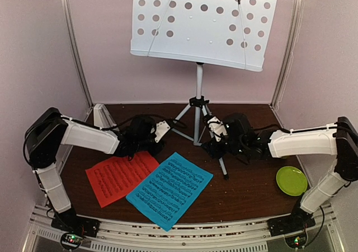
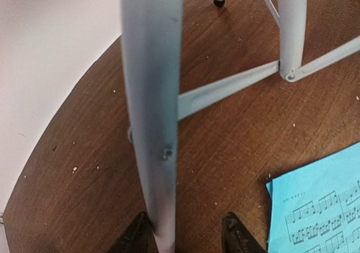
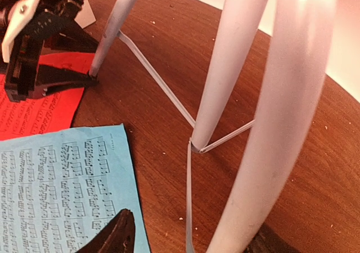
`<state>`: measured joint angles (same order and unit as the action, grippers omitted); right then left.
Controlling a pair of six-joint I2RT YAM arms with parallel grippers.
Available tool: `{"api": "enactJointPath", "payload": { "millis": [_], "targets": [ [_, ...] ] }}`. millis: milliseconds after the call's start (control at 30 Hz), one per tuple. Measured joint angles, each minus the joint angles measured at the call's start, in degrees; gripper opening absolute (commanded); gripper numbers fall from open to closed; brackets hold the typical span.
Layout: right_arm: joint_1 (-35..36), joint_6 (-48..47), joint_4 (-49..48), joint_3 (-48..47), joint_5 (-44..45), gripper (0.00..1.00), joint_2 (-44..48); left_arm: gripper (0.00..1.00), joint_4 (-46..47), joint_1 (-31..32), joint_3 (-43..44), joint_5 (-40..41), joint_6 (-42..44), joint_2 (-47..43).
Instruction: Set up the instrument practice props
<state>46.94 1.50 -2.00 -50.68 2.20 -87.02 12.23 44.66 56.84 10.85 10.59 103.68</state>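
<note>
Tripod legs (image 2: 152, 123) are straddled by L gripper (image 2: 187, 226) & R gripper (image 3: 191, 230), jaws apart; each leg to be clamped squarely before any shift

Stretched in low from lower left and lower right, elbows folded, with left gripper (image 1: 165, 130) and right gripper (image 1: 215, 132) near mid-frame, jaws parted.

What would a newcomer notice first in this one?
The big white perforated music stand towers at the back centre, over everything else. Low down, the left claw and right claw each straddle one of its tripod legs, not clamped. A red sheet and a blue sheet lie side by side near the front edge.
</note>
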Motion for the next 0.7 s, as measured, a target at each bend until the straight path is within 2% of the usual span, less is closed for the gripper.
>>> {"api": "enactJointPath", "payload": {
  "millis": [100, 233, 400, 700],
  "targets": [
    [0.72, -0.33, 0.09, -0.02, -0.5, 0.69, 1.88, 0.59, -0.35, -0.11, -1.81, -1.18, -1.25, -1.64],
    [1.7, -0.33, 0.5, -0.09, -0.74, 0.73, 4.39, 0.64, -0.39, -0.09, -4.59, -2.58, -2.97, -5.35],
    [2.58, -0.55, 1.44, -0.07, -1.27, 0.84, 7.91, 0.66, -0.33, -0.11, -8.46, -4.72, -6.08, -11.04],
    [7.04, -1.14, 2.4, 1.25, -3.21, 0.82, 13.97, 0.66, -1.49, -0.11, -18.03, -12.28, -14.49, -19.89]
  ]
}}
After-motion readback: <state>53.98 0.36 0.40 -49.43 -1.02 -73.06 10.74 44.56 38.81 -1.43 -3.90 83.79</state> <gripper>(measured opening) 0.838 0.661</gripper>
